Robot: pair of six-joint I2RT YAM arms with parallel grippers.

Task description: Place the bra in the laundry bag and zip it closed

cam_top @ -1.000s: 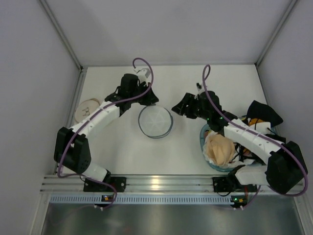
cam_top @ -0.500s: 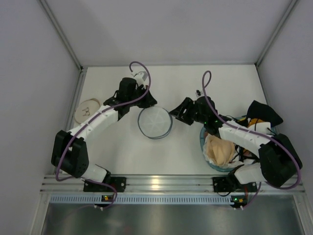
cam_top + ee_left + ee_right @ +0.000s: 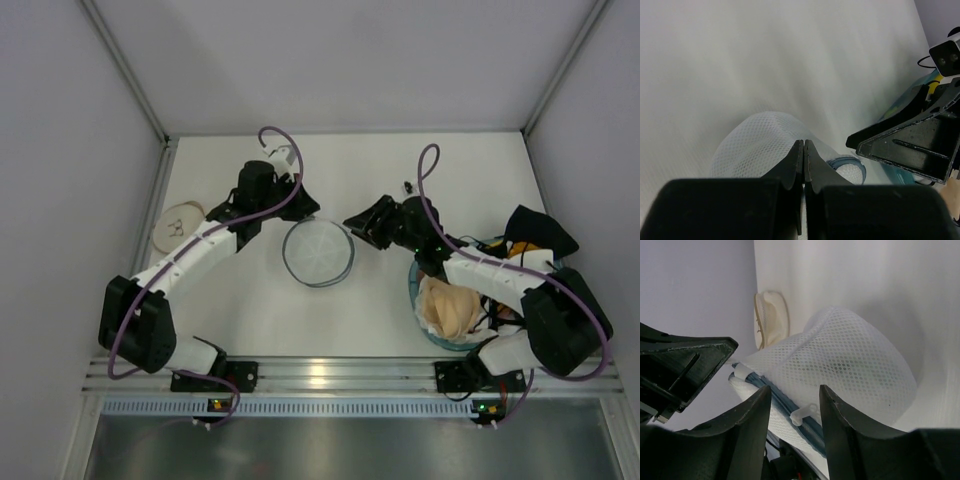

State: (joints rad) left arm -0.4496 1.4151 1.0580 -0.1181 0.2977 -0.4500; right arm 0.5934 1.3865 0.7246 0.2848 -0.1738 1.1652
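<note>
- Two end effectors now flank the laundry bag (image 3: 317, 252), which stands near the middle of the tabletop (image 3: 260, 310). A second ago the right one hung further toward the right edge; it has since slid in and sits just beside the bag's right rim.
- Right end effector (image 3: 353, 221): its fingers have narrowed over that second but stand apart with nothing between them. In the right wrist view, the mesh wall and a blue-grey rim band (image 3: 775, 390) with a small white tab (image 3: 801, 416) lie straight ahead of the gap.
- Left end effector (image 3: 297, 208): its fingers are pressed together at the bag's far-left rim, as they were a second ago. The left wrist view shows them meeting right over the mesh, but I cannot tell whether a fold or a zip pull is pinched between them.
- The bag itself has barely shifted.
- The bra (image 3: 178, 222), as I read the round cream shape, lies by the left edge of the tabletop, well apart from the bag, so it is not yet loaded.
- The basket (image 3: 413, 285) of garments sits toward the near right corner, beneath the right arm.
- What it means: this looks like preparation to open the bag, with one side steadying it while the other closes on the rim or zip. Loading and zipping both remain to be done.
</note>
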